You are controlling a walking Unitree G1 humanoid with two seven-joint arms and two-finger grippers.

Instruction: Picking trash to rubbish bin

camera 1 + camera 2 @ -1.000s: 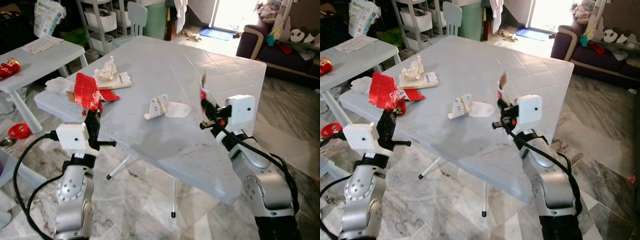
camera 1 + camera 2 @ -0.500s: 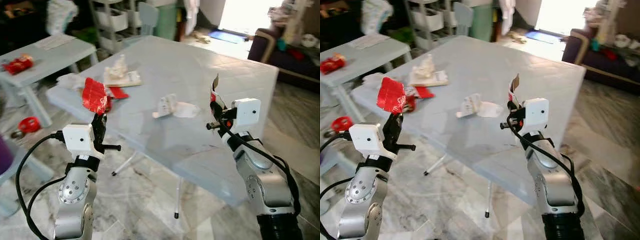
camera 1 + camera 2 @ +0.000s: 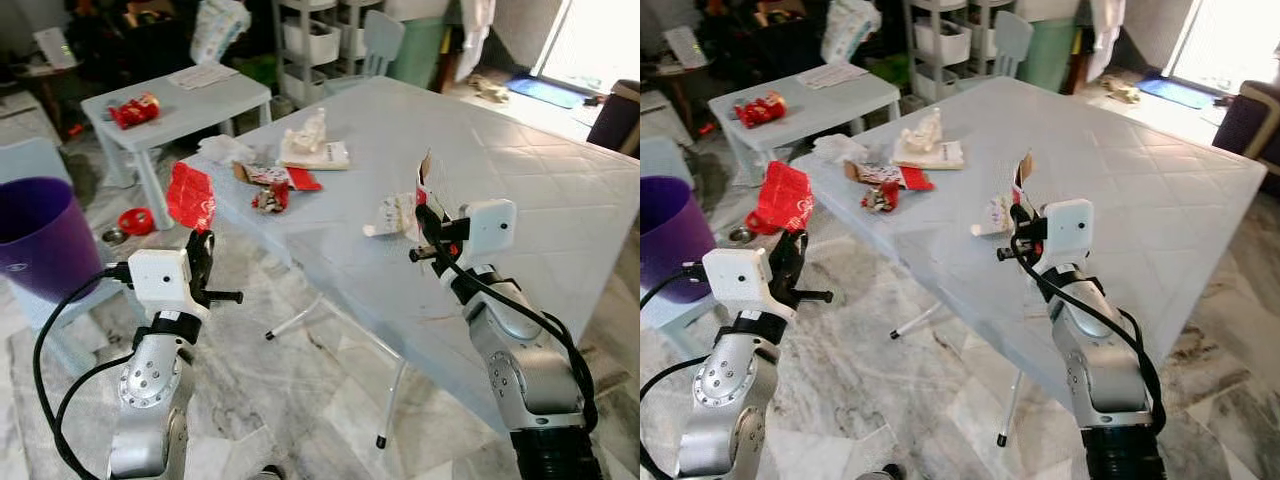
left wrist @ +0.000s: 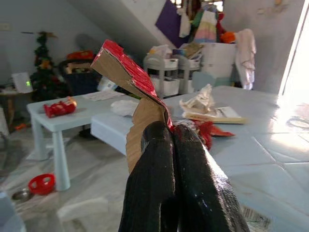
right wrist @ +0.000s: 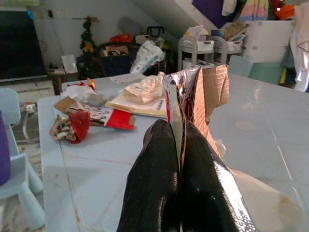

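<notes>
Eye views: left gripper [image 3: 200,243] clamps a red wrapper [image 3: 190,195] near the purple bin [image 3: 40,235]; wrist views: right gripper [image 5: 176,133] pinches a torn carton scrap [image 5: 203,92] by its edge; both judged light, crushable.

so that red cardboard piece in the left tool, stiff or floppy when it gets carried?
Probably semi-stiff: the red cardboard piece stands upright above the left tool without drooping. It is creased and bent, so it may flex or flap in motion. Likely very light, thin board pinched at one edge, so it could pivot between the fingers.
</notes>
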